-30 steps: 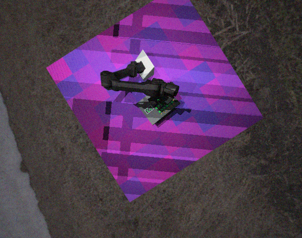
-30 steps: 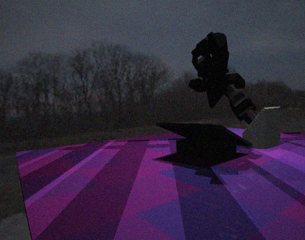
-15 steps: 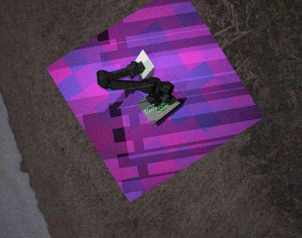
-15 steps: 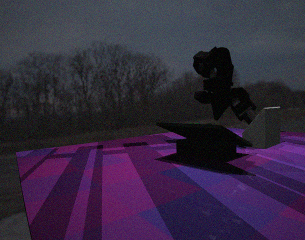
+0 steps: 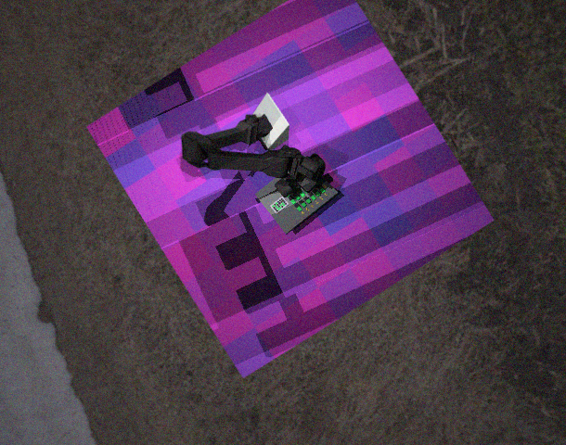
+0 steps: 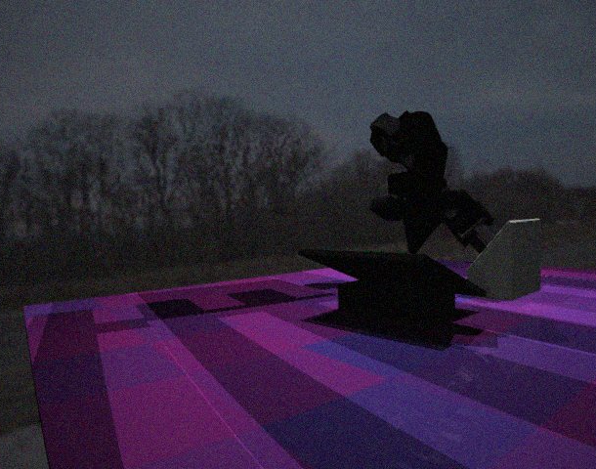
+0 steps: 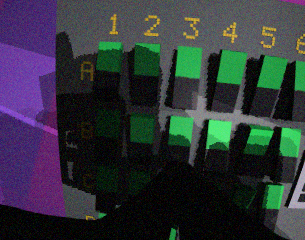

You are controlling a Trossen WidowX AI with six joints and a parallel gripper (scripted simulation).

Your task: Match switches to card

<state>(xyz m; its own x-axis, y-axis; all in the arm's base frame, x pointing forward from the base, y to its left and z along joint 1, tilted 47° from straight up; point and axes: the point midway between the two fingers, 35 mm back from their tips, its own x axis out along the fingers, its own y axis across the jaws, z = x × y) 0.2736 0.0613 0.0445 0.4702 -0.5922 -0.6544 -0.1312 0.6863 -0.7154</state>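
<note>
In the wrist view we see the grey switch panel [image 7: 72, 10] with orange column numbers 1 to 6 along its far edge and row letters down its left side. Rocker switches fill rows A and B; switch A1 [image 7: 110, 60] and switch A2 [image 7: 147, 60] lie in shadow, while switch A3 [image 7: 188, 67] and its neighbours to the right show bright green far halves. The nearer rows are mostly hidden behind our gripper [image 7: 174, 227], whose fingers are pressed together with nothing between them, low over the near middle of the grid. At the right edge a corner of the small card [image 7: 304, 183] peeks in, just beside the grid. From above, the card [image 5: 278, 205] sits on the panel's left portion, the arm [image 5: 254, 160] reaching across it.
</note>
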